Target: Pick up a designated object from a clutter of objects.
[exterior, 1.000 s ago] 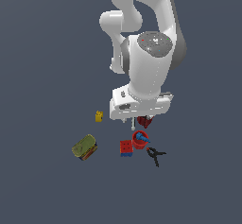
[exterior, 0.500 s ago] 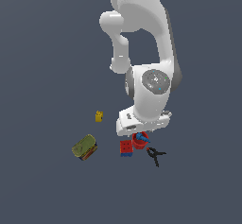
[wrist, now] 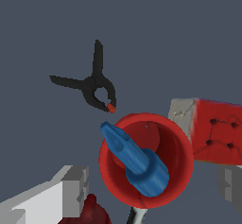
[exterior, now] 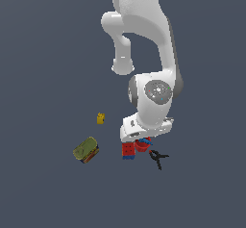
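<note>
The bright red cup (wrist: 163, 138) with a blue piece (wrist: 136, 160) inside stands directly under my gripper (wrist: 150, 185). The gripper is open, and its two grey fingers (wrist: 71, 190) stand on either side of the cup without visibly touching it. In the exterior view the cup (exterior: 142, 146) shows just below the white hand, with the gripper (exterior: 142, 140) low over it. The red-blue cube (exterior: 128, 150) sits right beside the cup and also shows in the wrist view (wrist: 217, 131). The black clamp (wrist: 94, 87) lies close on the other side.
The clamp (exterior: 157, 158) lies at the exterior view's right of the cup. An olive-green can (exterior: 86, 150) and a yellow block (exterior: 100, 119) lie further to the exterior view's left. A dark red cup (wrist: 90, 211) and a marker tip (wrist: 134, 215) peek in beside one finger.
The arm has come down steadily, bringing the hand from above the cluster to just over the bright red cup. The objects have not moved.
</note>
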Controlling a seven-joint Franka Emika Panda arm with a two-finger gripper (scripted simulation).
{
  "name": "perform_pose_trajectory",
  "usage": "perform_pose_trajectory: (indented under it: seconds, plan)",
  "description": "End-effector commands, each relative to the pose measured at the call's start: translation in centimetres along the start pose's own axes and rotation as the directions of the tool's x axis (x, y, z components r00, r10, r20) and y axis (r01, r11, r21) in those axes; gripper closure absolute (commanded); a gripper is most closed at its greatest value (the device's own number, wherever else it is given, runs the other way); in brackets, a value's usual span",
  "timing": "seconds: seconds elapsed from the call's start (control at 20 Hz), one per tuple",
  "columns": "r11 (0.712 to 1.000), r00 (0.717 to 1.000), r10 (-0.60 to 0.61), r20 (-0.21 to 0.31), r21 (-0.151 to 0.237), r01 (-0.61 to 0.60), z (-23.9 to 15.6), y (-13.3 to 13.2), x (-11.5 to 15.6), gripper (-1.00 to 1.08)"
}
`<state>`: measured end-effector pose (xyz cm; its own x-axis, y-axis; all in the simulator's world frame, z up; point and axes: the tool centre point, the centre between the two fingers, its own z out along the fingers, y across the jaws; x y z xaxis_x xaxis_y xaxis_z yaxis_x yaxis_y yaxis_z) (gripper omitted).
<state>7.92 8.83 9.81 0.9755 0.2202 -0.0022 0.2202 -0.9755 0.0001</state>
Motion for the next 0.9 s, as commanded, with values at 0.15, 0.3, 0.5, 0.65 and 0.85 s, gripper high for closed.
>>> perform_pose_trajectory:
  seconds: [0.15, 0.3, 0.5, 0.65, 0.85]
  plan:
    - [1.0, 1.0, 0.0, -0.001, 0.0, 0.0, 1.0, 0.0, 0.0, -0.92]
    - [1.0, 1.0, -0.001, -0.001, 0.0, 0.001, 2.5, 0.0, 0.0, -0.92]
    - [1.0, 1.0, -0.001, -0.002, 0.0, 0.001, 4.4, 0.0, -0.1, -0.92]
    - [1.0, 1.0, -0.001, -0.002, 0.0, 0.001, 5.0, 0.0, 0.0, -0.92]
    - [1.0, 1.0, -0.001, -0.002, 0.0, 0.001, 5.1, 0.0, 0.1, 1.08]
